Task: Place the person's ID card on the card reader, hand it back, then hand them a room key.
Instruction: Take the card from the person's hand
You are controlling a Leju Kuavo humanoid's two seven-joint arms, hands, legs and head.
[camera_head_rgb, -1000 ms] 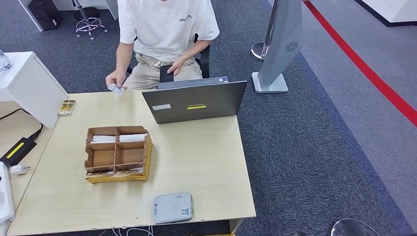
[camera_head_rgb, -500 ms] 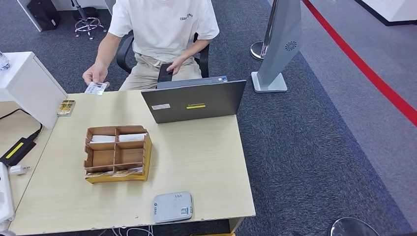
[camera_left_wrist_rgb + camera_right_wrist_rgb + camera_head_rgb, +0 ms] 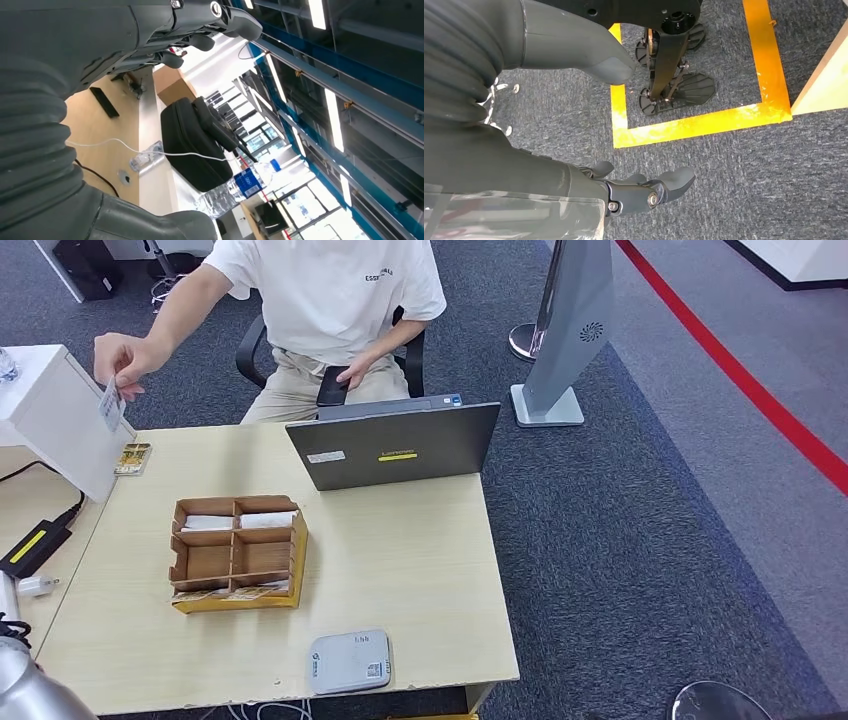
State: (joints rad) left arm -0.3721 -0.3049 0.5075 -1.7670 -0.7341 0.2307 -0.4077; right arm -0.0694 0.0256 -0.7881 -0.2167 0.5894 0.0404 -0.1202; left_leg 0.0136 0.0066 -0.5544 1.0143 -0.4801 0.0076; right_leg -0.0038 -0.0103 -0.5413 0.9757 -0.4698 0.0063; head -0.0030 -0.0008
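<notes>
A person in a white shirt sits behind the table and holds the ID card [image 3: 110, 403] up in one hand [image 3: 125, 358], out past the table's far left corner. The grey-white card reader [image 3: 350, 661] lies near the front edge. White room key cards [image 3: 268, 520] lie in the far compartments of a cardboard organiser [image 3: 238, 553]. My silver left arm [image 3: 25, 690] shows at the lower left corner. My left hand [image 3: 165, 30] is raised with fingers apart and holds nothing. My right hand [image 3: 549, 170] hangs over the carpet, fingers spread, empty.
An open laptop [image 3: 392, 445] stands at the table's far edge with its back to me. A white cabinet [image 3: 55, 410] flanks the left side, with a small pack [image 3: 134, 457] and a black power adapter [image 3: 35, 548] near it. A grey sign stand [image 3: 570, 330] stands on the carpet.
The person's hand has carried the ID card from the table's far edge leftward and up. My left arm has come into the lower left corner of the head view.
</notes>
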